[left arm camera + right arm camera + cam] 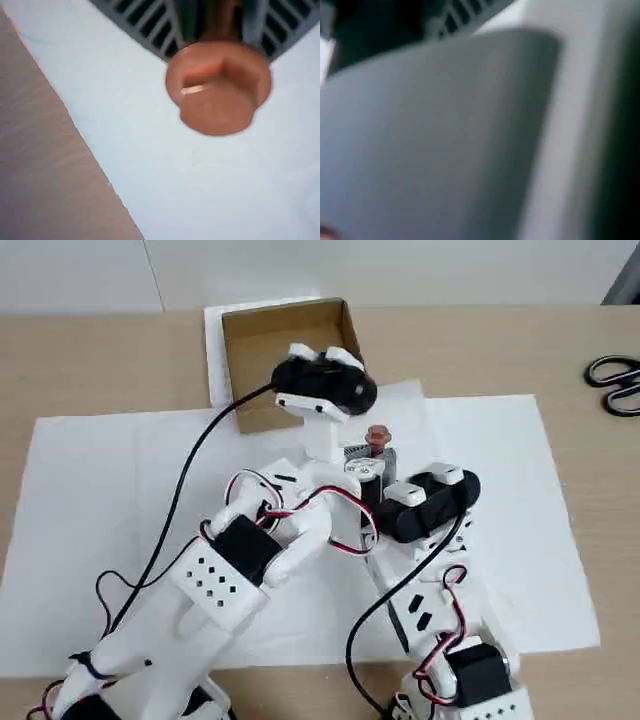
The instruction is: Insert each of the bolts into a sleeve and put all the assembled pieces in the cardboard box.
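Progress: one bolt [377, 436] stands in a sleeve [388, 462] with its head proud; insertion looks near done. Boxing remains. The box [262, 335] lies just beyond the left pincer [345, 445], and the pair is not in it.
Pose: left pincer just beside the bolt, wrist over the box edge. Right pincer [375, 487] at the sleeve's opposite side.
Grip of either pincer: cannot tell.
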`<state>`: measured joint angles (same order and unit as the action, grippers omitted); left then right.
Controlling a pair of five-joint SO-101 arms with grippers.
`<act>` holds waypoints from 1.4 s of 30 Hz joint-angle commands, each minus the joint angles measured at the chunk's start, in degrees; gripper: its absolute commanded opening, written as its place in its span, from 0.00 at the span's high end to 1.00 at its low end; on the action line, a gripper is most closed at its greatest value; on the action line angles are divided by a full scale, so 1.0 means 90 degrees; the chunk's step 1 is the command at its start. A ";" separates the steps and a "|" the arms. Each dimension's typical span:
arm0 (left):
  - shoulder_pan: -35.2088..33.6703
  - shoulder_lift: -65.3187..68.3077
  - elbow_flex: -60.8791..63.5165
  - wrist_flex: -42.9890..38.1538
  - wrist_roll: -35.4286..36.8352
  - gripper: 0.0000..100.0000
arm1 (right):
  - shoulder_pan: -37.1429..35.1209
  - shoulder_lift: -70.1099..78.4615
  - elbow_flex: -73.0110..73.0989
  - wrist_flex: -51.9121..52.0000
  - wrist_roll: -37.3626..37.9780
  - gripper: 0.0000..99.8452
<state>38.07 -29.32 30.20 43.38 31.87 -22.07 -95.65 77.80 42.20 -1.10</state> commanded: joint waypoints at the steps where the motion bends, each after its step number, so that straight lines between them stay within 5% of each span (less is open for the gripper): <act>1: 0.0186 -0.0059 -0.0044 -0.0205 0.0068 0.99 | -0.0044 -0.0112 -0.0488 -0.0190 0.0078 1.00; 10: 0.0186 -0.0068 -0.0054 -0.0020 0.0840 0.86 | -0.0034 -0.0132 -0.0498 -0.0161 0.0078 1.00; 28: -0.0410 -0.0059 -0.0073 -0.0664 0.0410 0.83 | -0.0034 -0.0112 -0.0508 -0.0190 0.0088 1.00; 35: -0.0977 -0.0029 -0.1060 -0.1358 0.0391 0.81 | -0.0034 -0.0093 -0.0498 -0.0142 0.0088 1.00; 39: -0.1758 -0.0059 -0.1441 -0.1807 0.0381 0.83 | 0.0073 -0.0073 -0.0469 -0.0132 0.0049 1.00; 42: -0.2598 0.0039 -0.1763 -0.1915 0.0147 1.00 | 0.0230 0.0054 -0.0567 -0.0190 0.0059 1.00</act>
<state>20.66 -29.05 18.68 28.18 35.12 -21.01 -95.82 77.10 42.20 -1.10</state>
